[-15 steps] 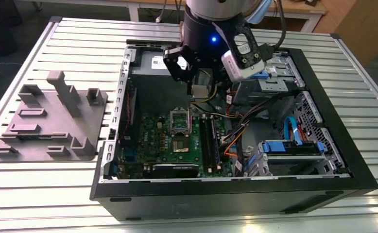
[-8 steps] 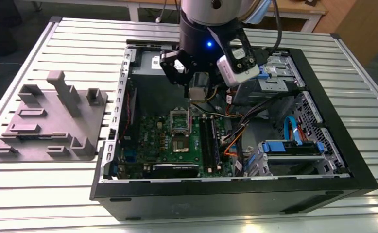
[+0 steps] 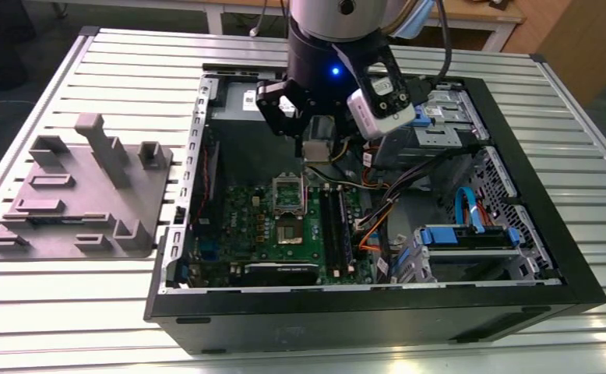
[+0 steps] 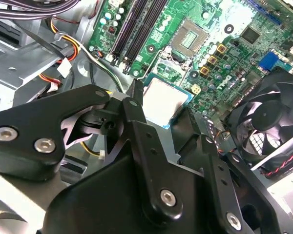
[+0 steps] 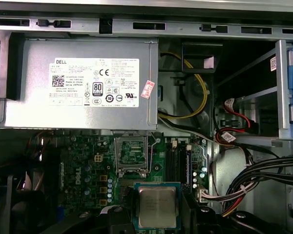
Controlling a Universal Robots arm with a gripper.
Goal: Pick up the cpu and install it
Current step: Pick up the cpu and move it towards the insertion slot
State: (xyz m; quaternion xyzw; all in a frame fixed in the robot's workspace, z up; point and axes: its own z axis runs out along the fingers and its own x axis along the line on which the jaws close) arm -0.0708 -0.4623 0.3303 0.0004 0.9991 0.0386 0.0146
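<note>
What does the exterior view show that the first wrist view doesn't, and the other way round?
The exterior view adds the large grey plastic tray with raised blocks, lying on the slatted metal table beside the black computer case. The first wrist view adds a closer look at the small silver-grey square cpu, clamped in the black gripper. Both show the green circuit board and the silver power supply box.

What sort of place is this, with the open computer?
Probably a robotics lab or test bench: an open desktop PC case sits on a slatted metal table, and the gripper holds the cpu over its motherboard.
</note>
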